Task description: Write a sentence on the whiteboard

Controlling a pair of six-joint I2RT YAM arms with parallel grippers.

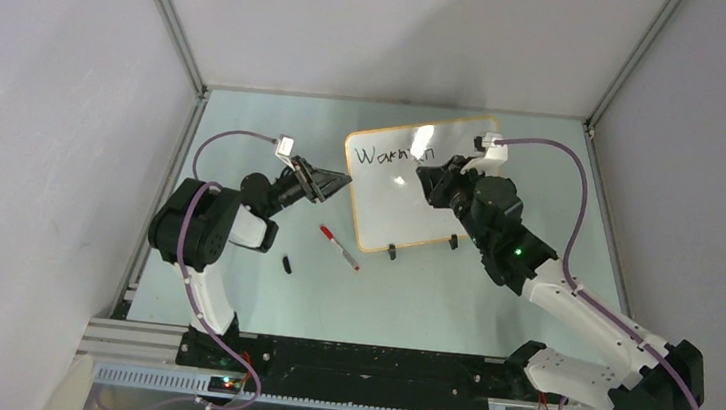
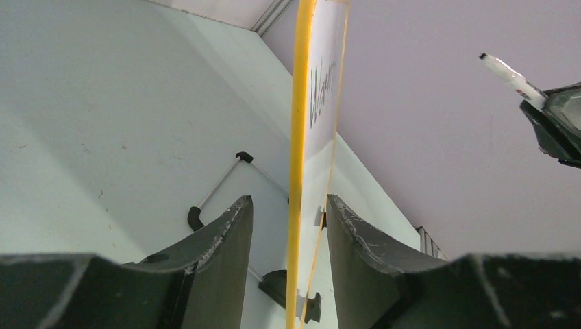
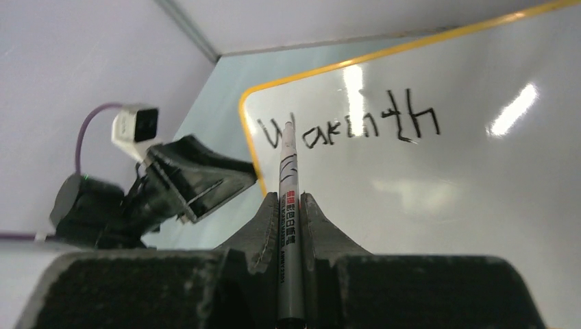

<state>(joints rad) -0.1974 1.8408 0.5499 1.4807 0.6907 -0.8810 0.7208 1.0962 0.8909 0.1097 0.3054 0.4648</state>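
Upper centre of the overhead frame, a board (image 1: 409, 204) stands on its two black clip feet on a pale table (image 1: 451, 294), its long edges running at a slant. Black writing (image 1: 394, 156) along its top line reads "Warmth"; the rest of the white face is bare and shows glare spots. At the board's left edge sits the left gripper (image 1: 333, 184). Seen from that wrist, its jaws stand partly apart with the board's yellow frame (image 2: 296, 137) running between them, and a clear gap shows on the left side, so it straddles the edge without clamping it. Right of centre, the right gripper (image 1: 431, 184) hovers before the board's upper middle. Its jaws are closed tight on a marker (image 3: 290, 171) whose tip points toward the start of the word. The left wrist view shows that marker (image 2: 507, 70) held clear of the board face. Lower left of the board, a red-capped pen (image 1: 339, 247) lies on the table, and a small black cap (image 1: 287, 264) lies left of it.
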